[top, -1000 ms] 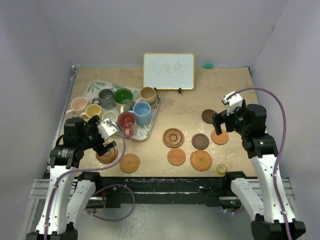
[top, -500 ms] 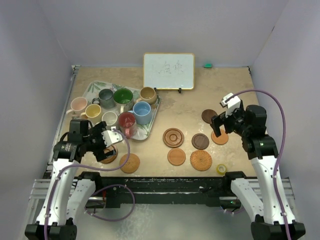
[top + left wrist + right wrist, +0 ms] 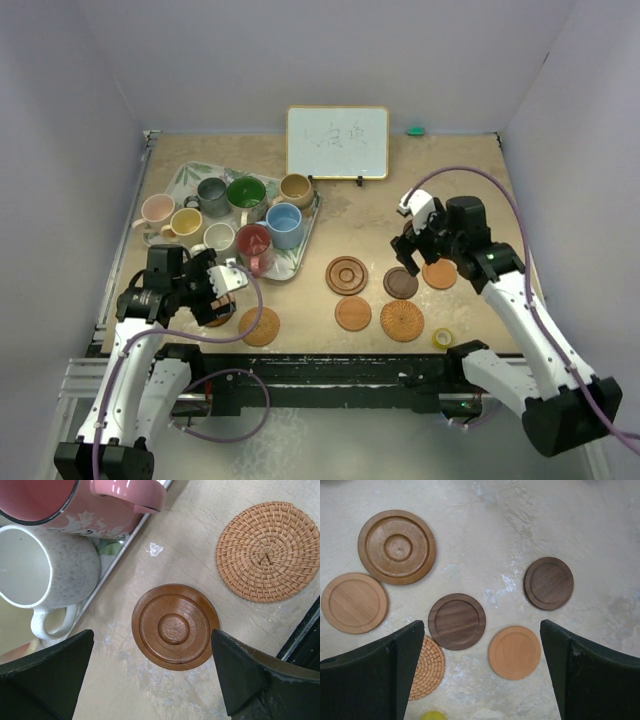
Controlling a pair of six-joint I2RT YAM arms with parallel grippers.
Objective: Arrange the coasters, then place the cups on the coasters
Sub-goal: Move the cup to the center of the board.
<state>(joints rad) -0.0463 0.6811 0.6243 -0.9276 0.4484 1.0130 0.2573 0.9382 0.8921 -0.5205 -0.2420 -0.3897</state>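
Bright, even, diffuse light; shadows soft and faint. Small glare on red cup (image 3: 65, 505) handle. Wrist views sharp; top view slightly softer.

Woven coaster (image 3: 430, 667) half behind right claw finger (image 3: 375, 680); tape roll (image 3: 434, 715) cut off (bottom edge).

text | whiteboard (image 3: 338, 143): faint handwritten marks, illegible | nothing else readable

This looks like a robot lab. A tan tabletop (image 3: 450, 170) sits inside a box of plain pale walls (image 3: 60, 120). The left arm (image 3: 130, 350) and right arm (image 3: 520, 310) are white robot arms bolted to a metal rail (image 3: 80, 375) at the near edge, with a purple cable (image 3: 462, 169) looping off each. A small whiteboard (image 3: 338, 142) stands at the back.
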